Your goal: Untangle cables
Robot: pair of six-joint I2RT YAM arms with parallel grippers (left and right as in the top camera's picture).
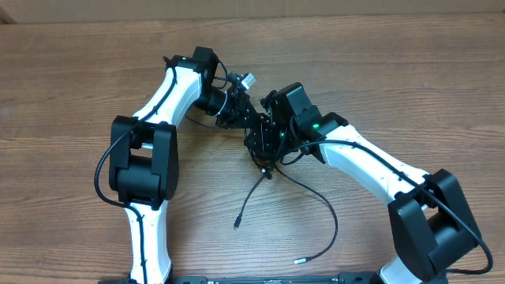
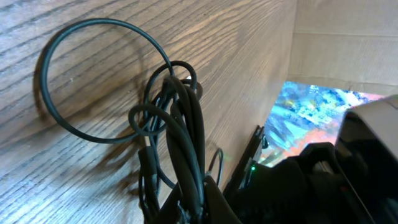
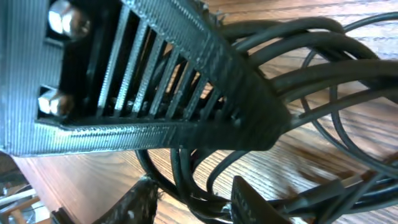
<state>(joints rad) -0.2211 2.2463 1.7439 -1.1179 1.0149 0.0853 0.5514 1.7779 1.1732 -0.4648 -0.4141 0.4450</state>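
A ribbed black finger [image 3: 186,93] of the left gripper fills the right wrist view, with several strands of the cables [image 3: 323,68] running close under it and fanning out over the table [image 3: 81,180]. Its other finger is hidden, while the right gripper's jaws are partly open

In the left wrist view the cables [image 2: 186,124] rise as a tight, twisted bundle from the left gripper [image 2: 199,205] at the bottom edge. Its jaws seem to be closed on the bundle, though only their tips show. One strand swings out into a wide loop [image 2: 41,78] hanging above the wood

From overhead both grippers meet near the middle of the table [image 1: 79,95], the left gripper [image 1: 246,120] just beside the right. The tangle [image 1: 265,164] hangs at their tips. Two loose strands trail towards the near edge, one ending in a dark plug [image 1: 237,225] and the longer one curving right to a silvery plug [image 1: 298,260]
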